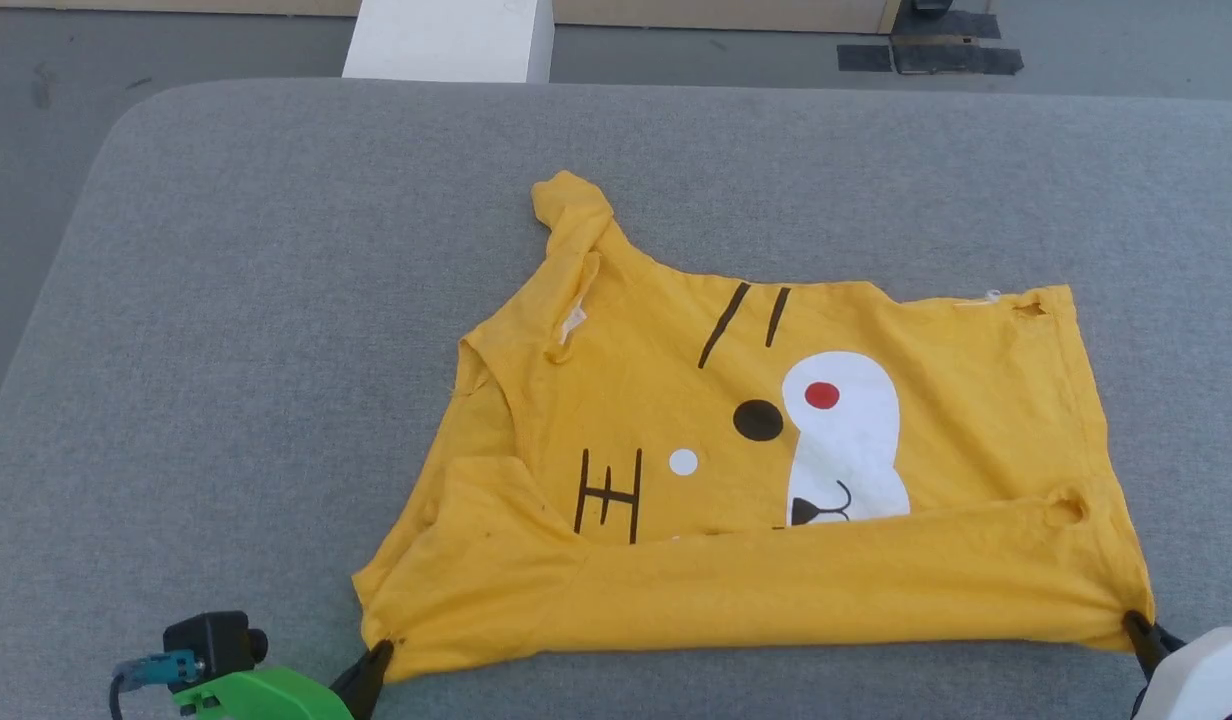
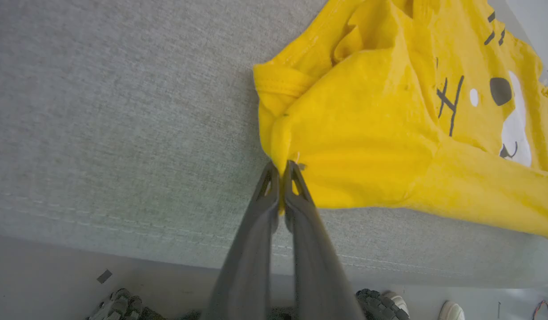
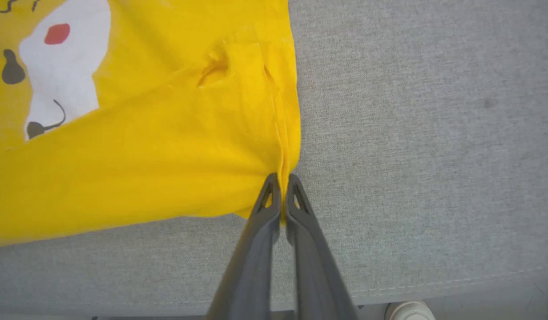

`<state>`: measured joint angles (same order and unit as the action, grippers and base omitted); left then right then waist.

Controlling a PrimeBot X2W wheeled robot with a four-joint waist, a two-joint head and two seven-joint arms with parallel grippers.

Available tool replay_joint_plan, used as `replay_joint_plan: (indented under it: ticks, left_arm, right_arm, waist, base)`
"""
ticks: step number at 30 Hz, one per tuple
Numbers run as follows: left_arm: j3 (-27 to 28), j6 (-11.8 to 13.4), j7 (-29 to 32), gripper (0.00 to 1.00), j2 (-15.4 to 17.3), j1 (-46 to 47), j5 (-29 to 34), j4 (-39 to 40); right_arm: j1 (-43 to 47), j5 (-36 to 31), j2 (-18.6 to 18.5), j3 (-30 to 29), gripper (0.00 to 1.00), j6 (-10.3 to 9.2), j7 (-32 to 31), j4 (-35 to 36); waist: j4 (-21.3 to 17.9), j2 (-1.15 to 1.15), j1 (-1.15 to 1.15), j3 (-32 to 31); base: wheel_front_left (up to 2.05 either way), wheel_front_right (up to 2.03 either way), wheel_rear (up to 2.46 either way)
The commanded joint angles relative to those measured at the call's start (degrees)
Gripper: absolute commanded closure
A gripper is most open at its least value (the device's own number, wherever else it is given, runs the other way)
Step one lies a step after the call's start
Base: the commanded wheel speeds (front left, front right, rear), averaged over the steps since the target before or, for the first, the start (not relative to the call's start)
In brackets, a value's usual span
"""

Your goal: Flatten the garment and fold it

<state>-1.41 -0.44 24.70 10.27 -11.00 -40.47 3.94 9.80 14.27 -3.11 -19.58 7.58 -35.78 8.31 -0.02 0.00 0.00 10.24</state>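
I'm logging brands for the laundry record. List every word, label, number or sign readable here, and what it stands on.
No text can be read.
The yellow T-shirt carries only a cartoon face print, with no lettering.
The white neck label is too small to read.

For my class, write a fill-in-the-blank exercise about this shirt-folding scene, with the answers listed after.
The garment lying on the grey table is bright ____ in colour.
The left gripper and the right gripper each pinch a near ____ of it.
The dot printed on its white muzzle is ____.
Missing words: yellow; corner; red.
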Motion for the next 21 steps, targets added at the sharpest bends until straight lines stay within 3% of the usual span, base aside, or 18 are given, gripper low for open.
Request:
replay_joint_plan:
  ticks: [1,13,15,16,17,18,19,20,21]
  left_arm:
    - [-0.12,-0.28,-0.09,1.00,-0.30,0.69,-0.43,-0.95]
    - [-0.41,-0.90,-1.64,1.00,-0.27,4.25,-0.33,-8.04]
    - [-0.02,-0.99,-2.78,1.00,-0.52,4.50,-0.43,-8.33]
    - [0.16,-1.17,-3.32,0.84,-0.72,4.67,-0.68,-8.42]
    - [0.31,-1.31,-3.70,0.69,-0.89,4.80,-0.92,-8.41]
    - [0.45,-1.49,-4.08,0.49,-1.03,4.93,-1.16,-8.35]
    - [0.52,-1.59,-4.27,0.38,-1.08,5.00,-1.30,-8.29]
    - [0.62,-1.72,-4.54,0.22,-1.13,5.06,-1.46,-8.13]
    - [0.76,-1.78,-4.85,0.15,-1.21,5.10,-1.59,-7.91]
  right_arm:
    - [0.59,-0.02,0.06,0.03,1.00,-0.09,0.43,-0.64]
    - [-1.48,-0.54,0.21,0.10,1.00,-0.09,3.35,-5.97]
    - [-1.93,-0.07,0.22,0.15,0.35,-0.09,4.33,-6.52]
    - [-2.10,0.06,0.22,0.19,0.00,-0.09,4.73,-6.81]
    - [-2.25,0.27,0.22,0.14,0.00,-0.09,5.01,-7.00]
    - [-2.46,0.52,0.22,0.04,0.00,-0.09,5.42,-7.11]
    - [-2.61,0.62,0.22,0.04,0.00,-0.09,5.76,-7.11]
    - [-2.77,0.71,0.22,0.06,0.00,-0.09,6.02,-7.11]
    - [-2.90,0.93,0.23,0.03,0.00,-0.09,6.21,-7.06]
  waist:
    - [0.04,0.00,0.00,0.13]
    - [-0.58,0.00,0.00,0.60]
    - [-0.61,0.00,0.00,0.62]
    - [-0.60,0.00,0.00,0.62]
    - [-0.57,0.00,0.00,0.61]
    - [-0.52,0.00,0.00,0.62]
    - [-0.47,0.00,0.00,0.63]
    - [-0.38,0.00,0.00,0.64]
    - [-0.29,0.00,0.00,0.65]
  base:
    - [0.00,0.00,0.00]
    - [0.00,0.00,0.00]
    - [0.00,0.00,0.00]
    - [0.00,0.00,0.00]
    - [0.00,0.00,0.00]
    - [0.00,0.00,0.00]
    - [0.00,0.00,0.00]
    - [0.00,0.00,0.00]
    - [0.00,0.00,0.00]
